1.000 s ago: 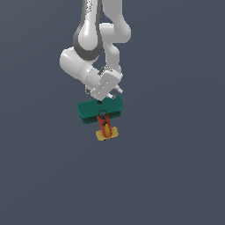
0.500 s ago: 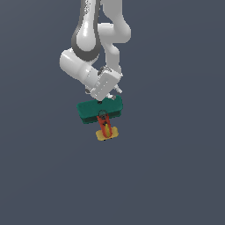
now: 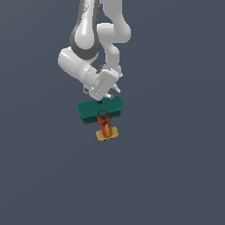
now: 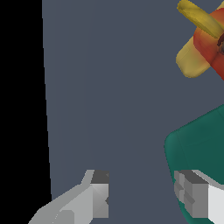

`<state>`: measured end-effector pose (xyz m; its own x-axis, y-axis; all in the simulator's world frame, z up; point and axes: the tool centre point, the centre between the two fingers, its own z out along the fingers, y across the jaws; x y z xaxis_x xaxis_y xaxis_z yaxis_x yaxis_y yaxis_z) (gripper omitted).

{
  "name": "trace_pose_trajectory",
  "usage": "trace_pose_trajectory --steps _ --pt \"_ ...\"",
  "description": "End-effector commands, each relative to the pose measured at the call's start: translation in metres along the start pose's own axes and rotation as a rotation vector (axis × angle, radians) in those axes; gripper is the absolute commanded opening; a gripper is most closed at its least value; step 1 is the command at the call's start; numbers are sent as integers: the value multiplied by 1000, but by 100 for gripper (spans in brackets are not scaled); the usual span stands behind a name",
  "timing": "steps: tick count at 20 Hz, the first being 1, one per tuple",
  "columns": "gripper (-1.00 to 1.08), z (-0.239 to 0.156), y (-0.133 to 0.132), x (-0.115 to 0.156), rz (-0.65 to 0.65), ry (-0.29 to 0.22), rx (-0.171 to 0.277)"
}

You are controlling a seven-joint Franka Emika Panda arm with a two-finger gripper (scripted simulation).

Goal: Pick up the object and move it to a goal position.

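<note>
Exterior view: the claw (image 3: 102, 99) is seen poised just above the toy airplane (image 3: 101, 115); the approach step is judged in hand.

Wrist view: fingers (image 4: 98, 197) are parted, empty; one overlaps the teal wing (image 4: 197, 148). Recentring is called for.

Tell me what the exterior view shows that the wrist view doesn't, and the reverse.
Only the exterior view shows the arm reaching down over the whole toy airplane, with both wings and the tail in frame. Only the wrist view shows the gripper up close: its fingers stand apart, with bare floor between them and one finger against a green wing. Both show the green wing, red body and yellow tail.
</note>
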<state>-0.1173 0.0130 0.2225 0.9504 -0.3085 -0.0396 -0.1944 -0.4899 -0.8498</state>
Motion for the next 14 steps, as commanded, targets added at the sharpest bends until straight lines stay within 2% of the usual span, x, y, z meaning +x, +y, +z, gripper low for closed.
trace_pose_trajectory --steps 1,8,14 --pt "28 -2 -2 1 -6 9 3" --pt "28 -13 -10 9 -43 57 16" --pt "28 -31 -22 19 -95 129 36"
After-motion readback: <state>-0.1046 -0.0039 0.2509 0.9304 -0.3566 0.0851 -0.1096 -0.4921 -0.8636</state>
